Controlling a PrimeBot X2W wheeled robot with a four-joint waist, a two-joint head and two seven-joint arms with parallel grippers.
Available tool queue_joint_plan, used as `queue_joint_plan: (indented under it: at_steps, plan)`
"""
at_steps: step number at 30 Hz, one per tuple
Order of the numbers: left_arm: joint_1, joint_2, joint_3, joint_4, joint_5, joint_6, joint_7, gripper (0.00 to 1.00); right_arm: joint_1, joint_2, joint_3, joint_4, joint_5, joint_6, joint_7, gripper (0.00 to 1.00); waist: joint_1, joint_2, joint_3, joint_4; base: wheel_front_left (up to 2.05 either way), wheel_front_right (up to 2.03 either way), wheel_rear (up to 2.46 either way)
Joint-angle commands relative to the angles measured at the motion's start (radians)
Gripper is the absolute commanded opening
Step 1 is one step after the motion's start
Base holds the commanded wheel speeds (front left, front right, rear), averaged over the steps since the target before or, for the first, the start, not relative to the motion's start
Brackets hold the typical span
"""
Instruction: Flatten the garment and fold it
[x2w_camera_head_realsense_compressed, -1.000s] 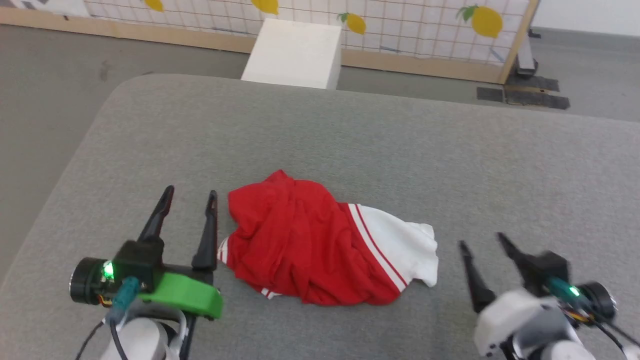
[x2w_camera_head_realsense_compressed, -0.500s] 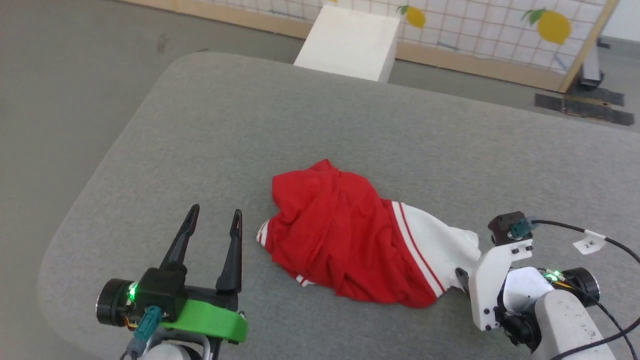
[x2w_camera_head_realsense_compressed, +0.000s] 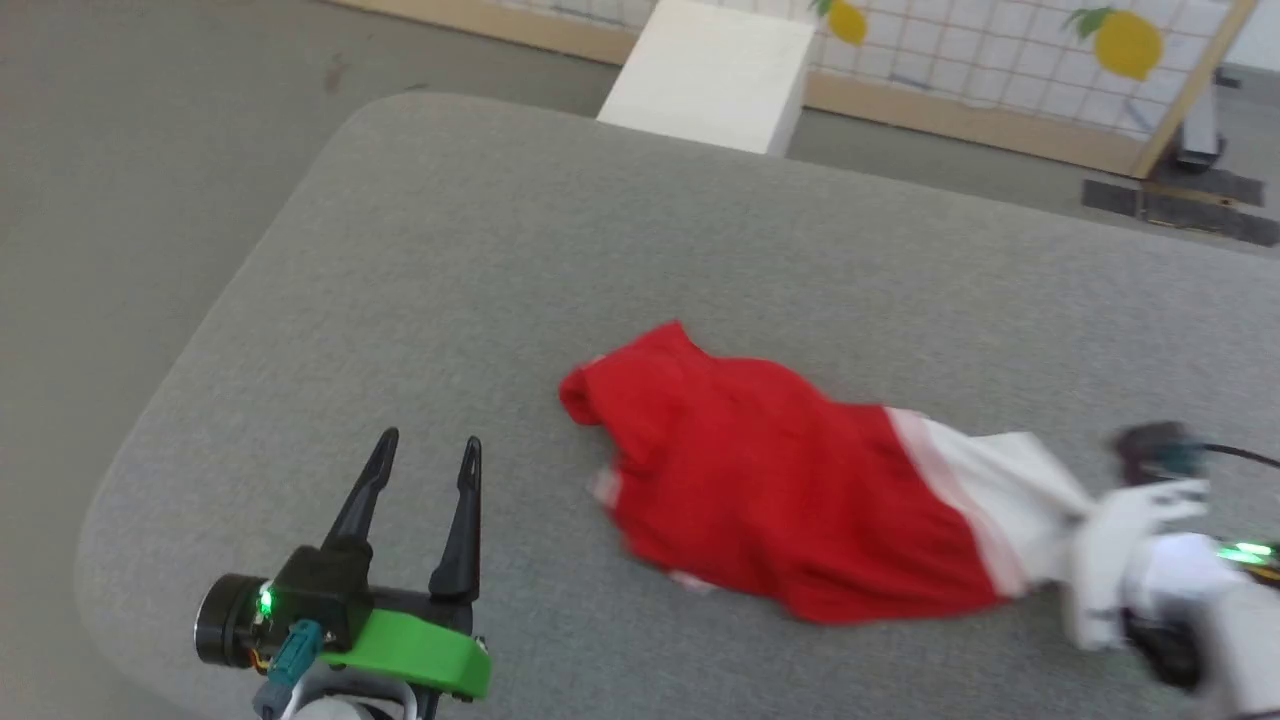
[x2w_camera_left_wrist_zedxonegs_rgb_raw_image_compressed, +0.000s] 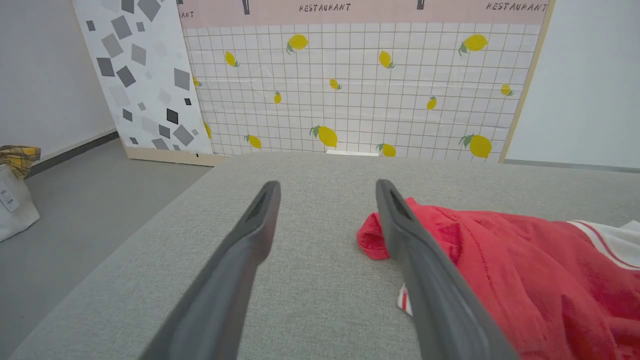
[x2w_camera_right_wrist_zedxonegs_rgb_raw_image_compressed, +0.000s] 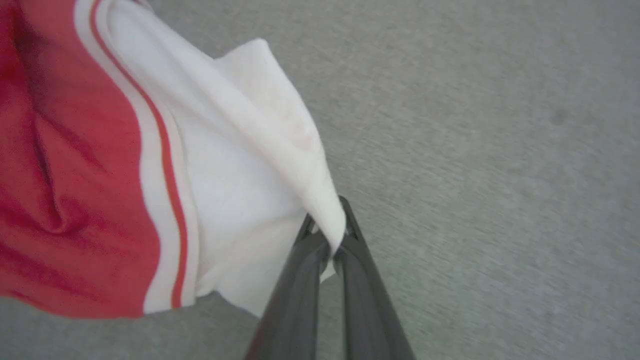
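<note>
**Item 1. Garment** (x2w_camera_head_realsense_compressed: 780, 500): a red body with a white sleeve (x2w_camera_right_wrist_zedxonegs_rgb_raw_image_compressed: 240, 165) and red-and-white striped trim (x2w_camera_right_wrist_zedxonegs_rgb_raw_image_compressed: 165, 200). It lies crumpled on the near-right part of the grey padded surface (x2w_camera_head_realsense_compressed: 400, 250) and is drawn out lengthwise, with the red end to the left and the sleeve to the right. The head view is blurred at the right end.

**Item 2. Right gripper** (x2w_camera_right_wrist_zedxonegs_rgb_raw_image_compressed: 327, 227): the fingers are pressed together and pinch the outer edge of the white sleeve at their tips. The sleeve rises to the pinch above the surface.

**Item 3. Left gripper** (x2w_camera_head_realsense_compressed: 430, 440): the fingers are spread with nothing between them. It sits over the near-left of the surface, and the garment's red end is near on its right, not touching.

**Item 4. Surface edges**: the left edge runs to a rounded far-left corner and a rounded near-left corner. Bare cloth lies open across the whole far half and on the left.

**Item 5. Surroundings**: there is grey floor (x2w_camera_head_realsense_compressed: 120, 150) to the left. A white box (x2w_camera_head_realsense_compressed: 710, 75) stands just beyond the far edge, with a lemon-print panel (x2w_camera_left_wrist_zedxonegs_rgb_raw_image_compressed: 350, 90) behind it.
</note>
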Motion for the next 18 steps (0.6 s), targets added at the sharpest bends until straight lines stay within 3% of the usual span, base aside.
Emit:
queue_joint_plan:
  at_steps: [1,6,7,8,15,18]
  plan:
    - [0.021,-0.007,0.008,0.003,0.006,-0.007,-0.004,1.0,0.031,-0.048,-0.031,-0.022,-0.002,-0.002,0.004,0.0,0.0,-0.0001,-0.046,-0.058,0.0,0.0,0.0]
    - [0.035,-0.025,0.021,0.007,0.015,-0.031,-0.004,1.0,0.101,-0.139,-0.135,-0.07,0.0,-0.002,0.031,0.0,0.0,-0.0001,-0.066,-0.114,0.0,0.0,0.0]
    - [0.035,-0.029,0.022,0.009,0.016,-0.036,-0.004,1.0,0.112,-0.146,-0.14,-0.067,-0.001,-0.002,0.028,0.32,0.0,-0.0001,-0.067,-0.121,0.0,0.0,0.0]
    - [0.035,-0.033,0.021,0.014,0.018,-0.043,-0.004,1.0,0.126,-0.149,-0.149,-0.061,-0.007,-0.002,0.022,1.0,0.0,-0.0001,-0.069,-0.126,0.0,0.0,0.0]
    - [0.032,-0.051,0.025,0.04,0.025,-0.071,-0.005,1.0,0.142,-0.059,-0.151,-0.142,0.01,-0.002,-0.07,1.0,0.0,-0.0001,-0.082,-0.14,0.0,0.0,0.0]
    - [0.038,-0.053,0.029,0.048,0.029,-0.081,-0.005,1.0,0.139,-0.02,-0.082,-0.236,0.061,-0.002,-0.045,1.0,0.0,-0.0001,-0.09,-0.137,0.0,0.0,0.0]
